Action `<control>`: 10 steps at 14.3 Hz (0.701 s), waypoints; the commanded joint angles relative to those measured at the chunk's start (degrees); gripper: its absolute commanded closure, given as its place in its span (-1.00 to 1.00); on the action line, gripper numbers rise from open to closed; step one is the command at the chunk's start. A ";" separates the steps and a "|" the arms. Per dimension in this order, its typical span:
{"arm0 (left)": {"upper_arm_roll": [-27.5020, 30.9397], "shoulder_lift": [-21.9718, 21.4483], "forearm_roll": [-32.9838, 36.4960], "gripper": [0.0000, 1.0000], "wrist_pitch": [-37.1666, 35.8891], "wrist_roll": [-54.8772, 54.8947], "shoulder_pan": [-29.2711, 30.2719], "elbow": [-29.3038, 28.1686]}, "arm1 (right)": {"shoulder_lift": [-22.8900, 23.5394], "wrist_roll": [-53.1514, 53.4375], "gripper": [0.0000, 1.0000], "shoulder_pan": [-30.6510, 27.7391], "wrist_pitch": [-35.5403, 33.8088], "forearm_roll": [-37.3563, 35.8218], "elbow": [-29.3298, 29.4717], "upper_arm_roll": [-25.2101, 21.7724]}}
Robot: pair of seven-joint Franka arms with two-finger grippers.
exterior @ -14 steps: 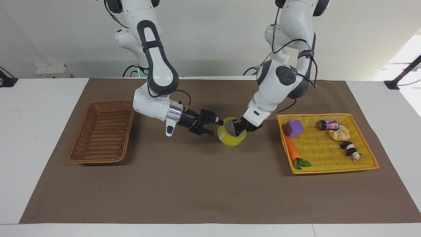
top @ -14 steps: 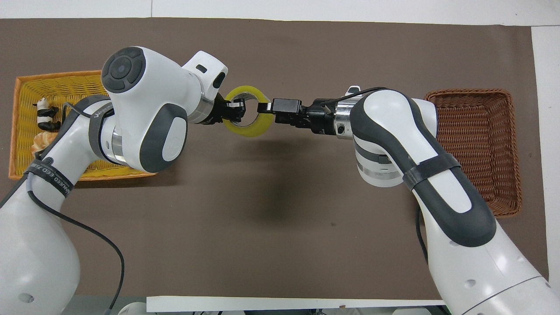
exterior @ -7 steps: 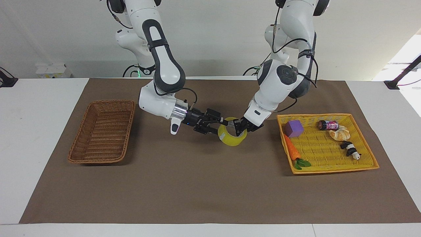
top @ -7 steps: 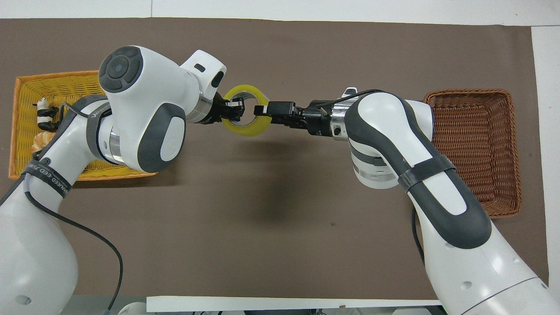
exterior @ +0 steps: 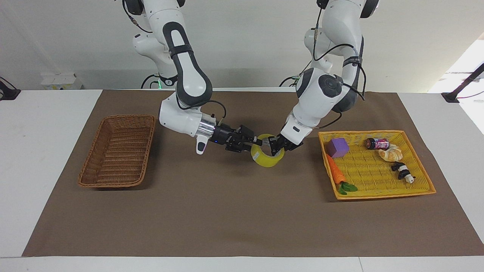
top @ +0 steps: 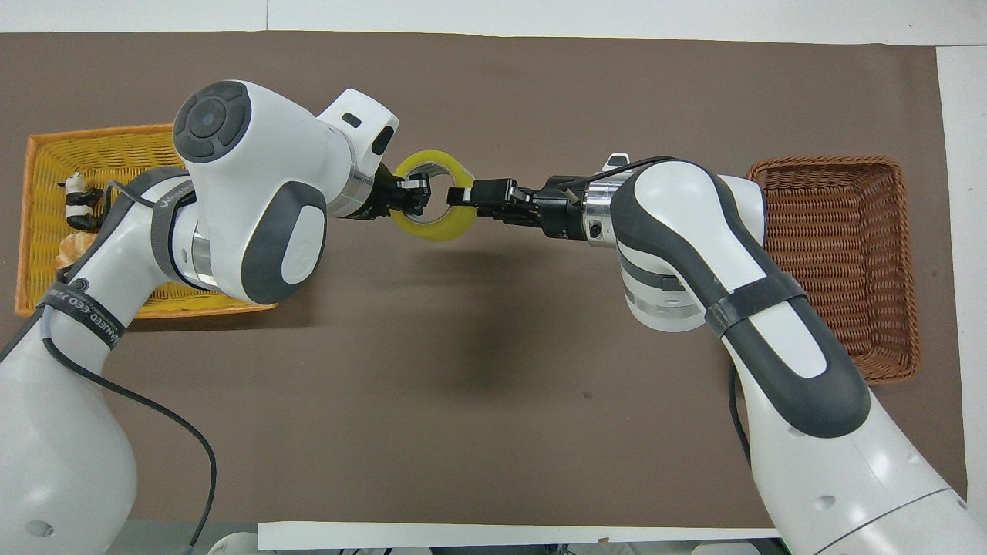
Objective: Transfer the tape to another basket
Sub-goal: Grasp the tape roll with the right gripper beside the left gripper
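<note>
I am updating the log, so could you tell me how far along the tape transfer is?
Done: the tape is out of the yellow basket and held above the mat. In hand: a handover, with the left tool gripping one side of the roll and the right tool at the other side. Left: the left tool's release, the carry to the brown basket, and the drop.

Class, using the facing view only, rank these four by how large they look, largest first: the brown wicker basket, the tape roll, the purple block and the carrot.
1. Brown wicker basket, by far.
2. Tape roll and carrot: too alike to rank; the carrot is longer but thinner, and the tape is held up, so slightly nearer the camera.
3. Purple block, smallest.
</note>
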 commanded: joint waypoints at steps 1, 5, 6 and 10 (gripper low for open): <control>0.70 -2.62 -0.80 -0.80 -2.48 -2.86 -0.73 0.41 | -0.33 -0.07 1.00 -1.04 -1.78 0.76 -0.49 0.17; 1.14 -2.36 -0.09 -0.99 -17.94 -2.53 3.20 11.65 | -0.33 0.01 1.00 -1.66 -1.87 0.41 -0.49 0.26; 1.23 -2.80 0.17 -0.99 -19.36 -2.27 5.31 12.28 | -0.33 0.01 1.00 -1.83 -2.31 0.06 -0.49 0.17; 1.14 -7.45 6.39 -0.99 -26.47 5.80 15.06 12.19 | -1.38 -0.07 1.00 -10.15 -10.10 -8.07 -0.40 -0.18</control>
